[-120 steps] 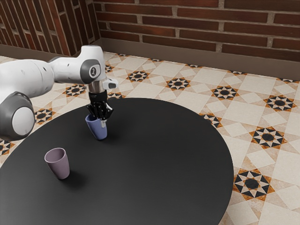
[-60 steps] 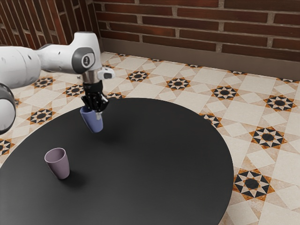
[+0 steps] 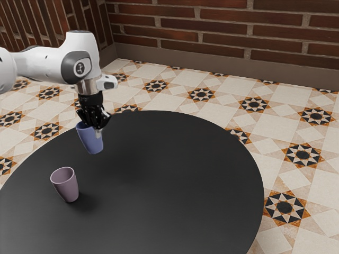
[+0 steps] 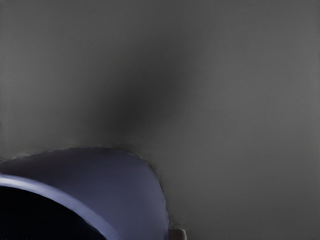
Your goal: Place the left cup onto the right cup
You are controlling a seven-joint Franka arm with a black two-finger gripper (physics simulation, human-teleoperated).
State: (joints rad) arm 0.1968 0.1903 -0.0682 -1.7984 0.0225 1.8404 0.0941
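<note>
Black fingers [image 3: 94, 127] pinch the blue cup [image 3: 90, 140] at its rim, one going down inside the mouth and the other pressed against the outer wall, so the cup's wall is caught between them. The cup hangs clear of the tabletop [image 3: 175, 174] and is about upright, its mouth turned up. It sits over the dark round tabletop's far edge on the exterior view's left side.

The white arm [image 3: 42, 58] comes in from the exterior view's upper left, and its hand points straight down onto the cup.

The lilac cup [image 3: 64, 183] stands upright on the tabletop with its mouth open to the top. It is nearer the camera and a little further toward the exterior view's left than the held cup — the two are apart and nothing touches the lilac one.

Around the tabletop lies a floor [image 3: 296, 106] of pale tiles with dark star patterns, and behind it runs a brick wall [image 3: 212, 26].

From the wrist, the blue cup [image 4: 115, 185] shows as a large blurred curve just under the hand, its dark inside at the corner. Beyond it is the grey tabletop [image 4: 250, 100], bearing a soft dark shadow [image 4: 135, 100] just past the cup's wall.
</note>
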